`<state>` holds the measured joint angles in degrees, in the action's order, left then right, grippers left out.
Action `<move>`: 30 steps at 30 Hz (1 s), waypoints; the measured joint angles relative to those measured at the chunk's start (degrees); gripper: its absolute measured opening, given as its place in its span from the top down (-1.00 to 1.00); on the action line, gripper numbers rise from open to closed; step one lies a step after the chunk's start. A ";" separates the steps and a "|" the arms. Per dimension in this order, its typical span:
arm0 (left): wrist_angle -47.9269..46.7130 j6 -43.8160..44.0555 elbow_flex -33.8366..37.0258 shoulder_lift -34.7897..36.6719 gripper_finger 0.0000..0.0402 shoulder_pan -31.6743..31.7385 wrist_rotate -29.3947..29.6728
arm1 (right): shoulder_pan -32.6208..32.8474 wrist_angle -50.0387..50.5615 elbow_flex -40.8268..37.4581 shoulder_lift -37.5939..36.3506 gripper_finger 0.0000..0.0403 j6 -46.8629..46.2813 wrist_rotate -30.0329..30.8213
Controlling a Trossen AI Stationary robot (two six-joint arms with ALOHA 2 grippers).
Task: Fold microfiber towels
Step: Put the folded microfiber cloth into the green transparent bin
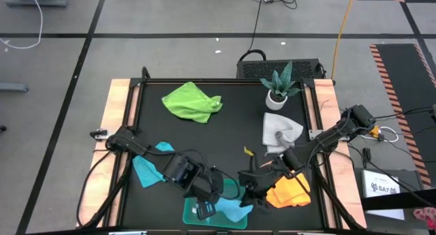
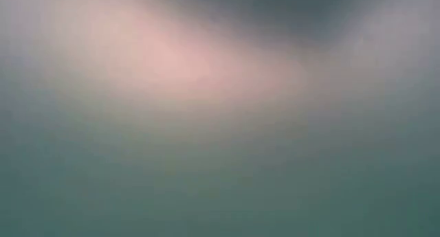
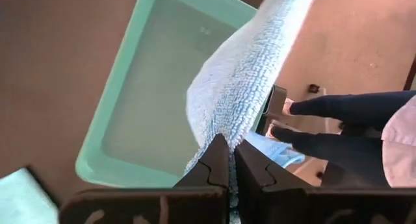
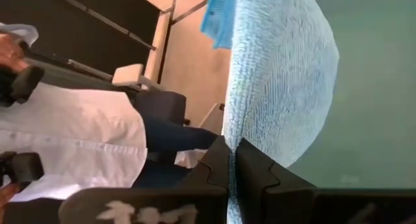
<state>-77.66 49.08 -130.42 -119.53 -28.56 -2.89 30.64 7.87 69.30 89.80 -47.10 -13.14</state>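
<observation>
- Left gripper (image 1: 204,206) is high over the teal tray (image 1: 192,218) at the front edge of the table (image 1: 225,136); fingers (image 3: 211,169) pinched fully together on a turquoise towel (image 1: 230,209).
- Right gripper (image 1: 251,193) is just beside the tray's right end, also clamped tight on that same turquoise towel; right wrist view shows the cloth (image 4: 279,81) running up from between its fingers (image 4: 218,165).
- The held towel drapes over and into the tray, between the two grippers.
- Second turquoise towel (image 1: 148,168) lies crumpled on the mat to the left of the tray, partly under the left arm.
- Lime green towel (image 1: 191,102) lies bunched at the back left of the mat, well apart from both arms.
- Pale grey towel (image 1: 279,131) lies at the right, just in front of a potted plant (image 1: 279,85).
- Orange towel (image 1: 289,192) lies crumpled at the front right, under the right arm, next to the tray.
- A person in a white shirt (image 4: 78,146) and dark trousers shows beyond the table in both wrist views.
- Low view is a blur, nothing readable.
</observation>
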 joint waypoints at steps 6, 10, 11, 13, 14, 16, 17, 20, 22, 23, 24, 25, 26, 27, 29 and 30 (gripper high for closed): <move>5.23 2.57 5.33 -0.04 0.99 -0.55 -1.38 | 1.50 0.37 -0.07 1.44 1.00 -0.23 2.19; 8.02 3.53 10.07 -0.08 0.99 -1.10 -4.35 | 1.79 -0.51 -0.07 3.82 1.00 -0.25 2.26; 8.61 3.97 11.37 -0.08 0.99 -1.30 -5.14 | 1.73 -0.71 -0.07 4.38 1.00 -0.21 1.90; 9.09 4.85 13.22 -0.19 0.99 -1.55 -6.25 | 1.55 -1.09 -0.09 5.71 1.00 0.25 1.52; 9.28 5.19 13.96 -0.18 0.99 -1.58 -6.73 | 1.38 -1.22 -0.09 6.30 1.00 0.85 1.44; 10.47 5.46 15.65 -0.08 0.99 -1.62 -7.48 | 0.91 -1.18 -0.09 7.54 1.00 1.47 0.78; 11.34 5.47 16.56 -0.08 0.99 -1.64 -7.68 | 0.63 -1.26 -0.09 8.17 1.00 1.61 0.09; 12.11 5.40 18.08 -0.12 0.99 -1.62 -8.11 | 0.04 -1.22 -0.09 9.81 1.00 2.79 -0.52; 12.41 5.26 19.33 -0.08 0.99 -1.59 -8.16 | -0.10 -1.32 -0.07 10.79 1.00 3.66 -0.49; 12.57 5.19 20.10 -0.08 0.99 -1.49 -8.16 | -0.33 -1.36 -0.07 11.30 1.00 4.25 -0.47; 12.54 5.09 20.92 -0.08 0.99 -1.34 -8.16 | -0.61 -1.38 -0.07 11.78 1.00 4.59 -0.42; 12.37 5.09 21.60 -0.10 0.99 -1.24 -8.05 | -0.85 -1.28 -0.07 12.25 1.00 4.93 -0.38; 12.32 5.00 22.14 -0.10 0.99 -1.13 -7.74 | -1.16 -1.02 -0.07 12.52 1.00 5.40 -0.35; 12.40 4.52 22.79 -0.10 0.99 -0.98 -7.52 | -1.48 -0.98 -0.07 12.81 1.00 5.97 -0.29; 12.71 4.15 24.52 -0.08 0.98 -0.73 -7.11 | -2.19 -1.06 -0.07 13.24 1.00 6.73 -0.27; 12.92 4.15 25.38 -0.10 0.97 -0.44 -7.07 | -2.54 -0.63 -0.07 13.29 1.00 7.16 -0.24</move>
<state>-64.74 53.23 -105.04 -119.63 -28.99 -9.96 28.09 7.24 69.23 103.09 -39.94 -13.39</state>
